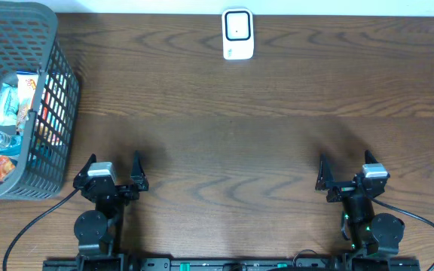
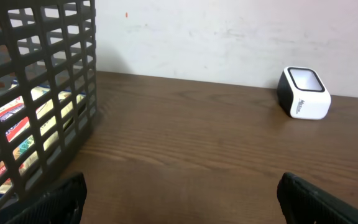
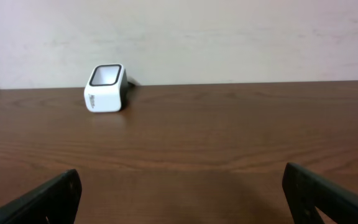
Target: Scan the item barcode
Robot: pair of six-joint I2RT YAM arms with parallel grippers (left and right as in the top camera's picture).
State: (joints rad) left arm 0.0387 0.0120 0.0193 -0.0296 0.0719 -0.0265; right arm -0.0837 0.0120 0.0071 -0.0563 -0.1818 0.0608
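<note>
A white barcode scanner [image 1: 238,34] with a dark window stands at the table's far edge; it also shows in the left wrist view [image 2: 304,93] and the right wrist view [image 3: 106,89]. Packaged items [image 1: 17,113] lie in a dark mesh basket [image 1: 60,105] at the far left, glimpsed through its wall [image 2: 48,93]. My left gripper [image 1: 111,172] rests open near the front edge beside the basket, nothing between its fingers [image 2: 51,199]. My right gripper [image 1: 349,172] is open too, with bare wood between its fingers [image 3: 328,199].
The wooden table [image 1: 224,143] runs between both arms and the scanner. A pale wall [image 3: 229,37] rises behind the far edge. Cables [image 1: 29,226] trail from the arm bases at the front.
</note>
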